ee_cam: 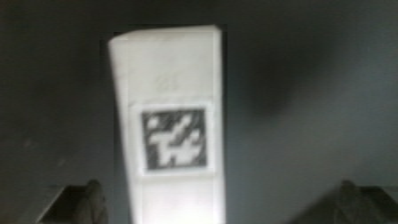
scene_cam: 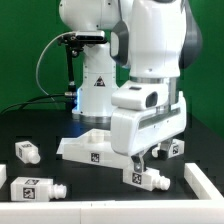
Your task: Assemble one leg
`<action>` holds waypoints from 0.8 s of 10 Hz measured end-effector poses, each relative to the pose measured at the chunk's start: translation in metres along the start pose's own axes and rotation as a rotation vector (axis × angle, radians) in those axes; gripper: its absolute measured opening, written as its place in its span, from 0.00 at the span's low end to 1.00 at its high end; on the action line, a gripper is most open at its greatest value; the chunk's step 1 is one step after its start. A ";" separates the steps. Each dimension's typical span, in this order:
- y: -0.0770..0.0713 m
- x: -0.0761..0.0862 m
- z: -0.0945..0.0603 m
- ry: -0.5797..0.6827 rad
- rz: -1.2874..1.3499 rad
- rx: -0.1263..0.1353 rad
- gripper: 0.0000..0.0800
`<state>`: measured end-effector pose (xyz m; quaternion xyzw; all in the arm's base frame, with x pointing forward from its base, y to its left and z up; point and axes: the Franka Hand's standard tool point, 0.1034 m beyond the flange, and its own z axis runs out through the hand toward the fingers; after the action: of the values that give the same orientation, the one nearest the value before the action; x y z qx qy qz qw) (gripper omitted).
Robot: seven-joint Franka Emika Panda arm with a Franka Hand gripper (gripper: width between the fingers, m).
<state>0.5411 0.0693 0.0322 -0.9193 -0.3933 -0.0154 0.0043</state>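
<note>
A leg (scene_cam: pixel 143 178), a small white block with a black-and-white tag, lies on the black table in front of the large flat white slab (scene_cam: pixel 90 148). My gripper (scene_cam: pixel 148 162) hangs just above it, open. In the wrist view the leg (ee_cam: pixel 171 120) runs lengthwise between the two dark fingertips (ee_cam: pixel 80 205), closer to one of them and touching neither. My gripper (ee_cam: pixel 222 208) holds nothing. The leg's peg end is not visible in the wrist view.
Two more legs (scene_cam: pixel 27 151) (scene_cam: pixel 32 188) lie at the exterior view's left. Another tagged white part (scene_cam: pixel 176 148) sits behind the gripper at the right. A white piece (scene_cam: pixel 206 182) lies at the right edge. The robot base (scene_cam: pixel 95 95) stands behind the slab.
</note>
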 end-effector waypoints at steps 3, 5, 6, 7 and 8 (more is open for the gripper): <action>0.011 -0.018 0.024 0.028 -0.039 -0.015 0.81; 0.012 -0.018 0.025 0.028 -0.035 -0.014 0.81; 0.012 -0.018 0.026 0.028 -0.035 -0.014 0.69; 0.012 -0.019 0.026 0.027 -0.034 -0.014 0.52; 0.012 -0.018 0.026 0.028 -0.034 -0.014 0.52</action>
<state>0.5380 0.0479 0.0060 -0.9121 -0.4088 -0.0308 0.0030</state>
